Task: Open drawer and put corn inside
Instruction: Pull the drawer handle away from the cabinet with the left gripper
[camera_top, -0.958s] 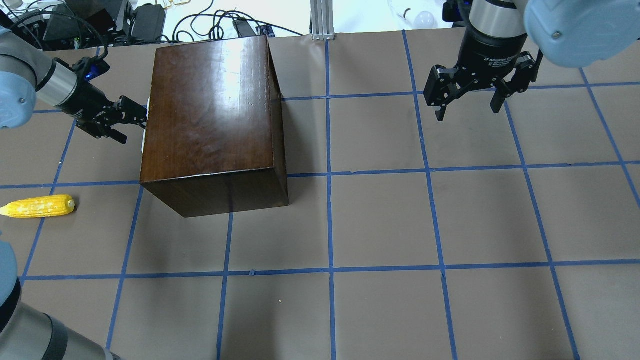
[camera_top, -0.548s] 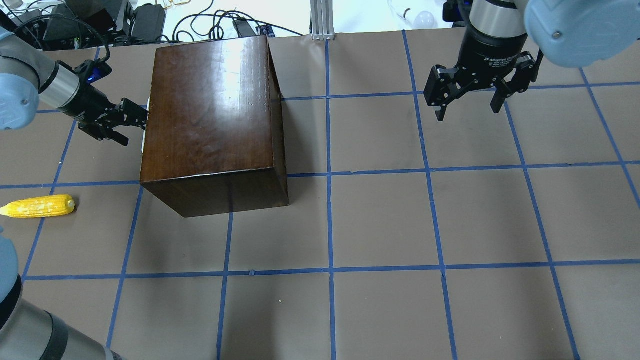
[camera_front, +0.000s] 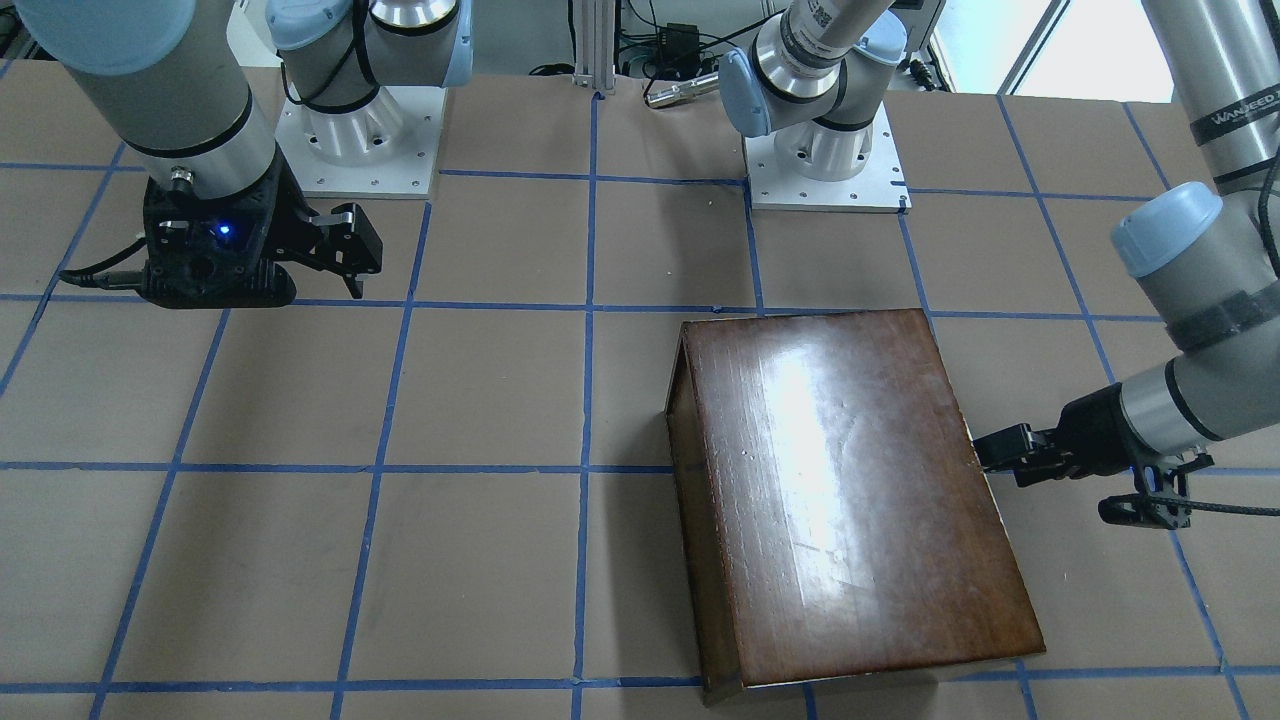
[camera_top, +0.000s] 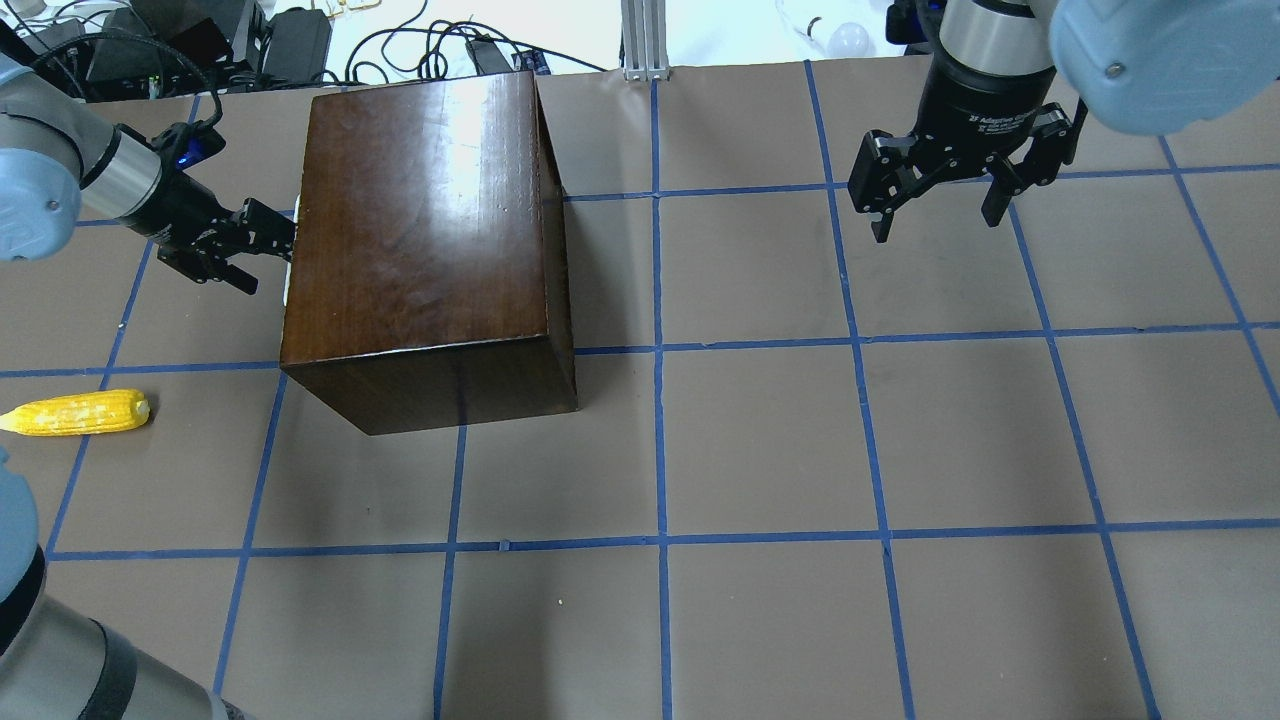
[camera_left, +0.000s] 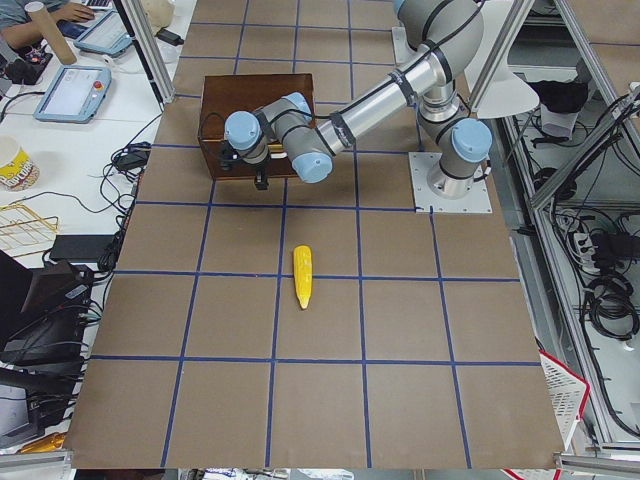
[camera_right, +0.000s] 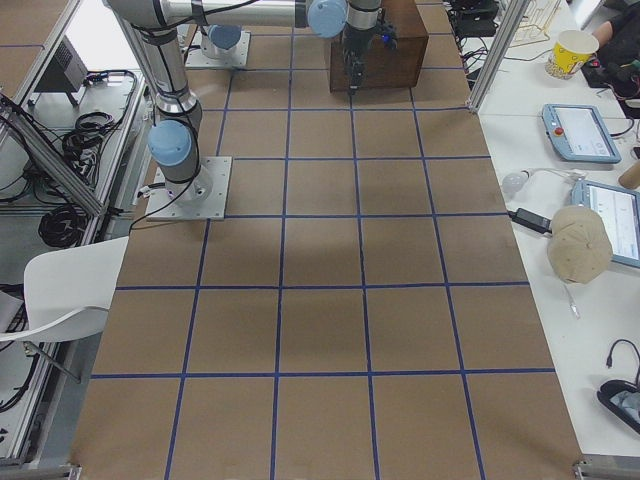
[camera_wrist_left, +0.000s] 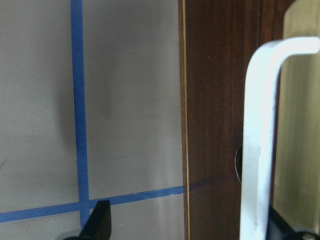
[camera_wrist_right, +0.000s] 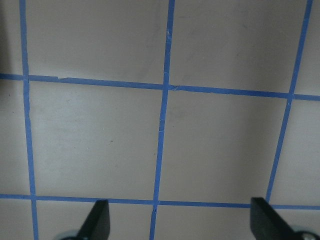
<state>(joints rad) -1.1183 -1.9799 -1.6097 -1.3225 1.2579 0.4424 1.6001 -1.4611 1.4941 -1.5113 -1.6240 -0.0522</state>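
Our bright yellow tapered corn cob (camera_top: 80, 412) lies left-right, tip leftward; left gripper (camera_top: 270, 255) wide, seemingly astride a white bent handle (camera_wrist_left: 257, 150); right gripper (camera_top: 935, 230) wide.

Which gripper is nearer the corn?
Left. The left gripper is at the wooden box's side, in the corn's half of the table; the right gripper hangs over the opposite half.
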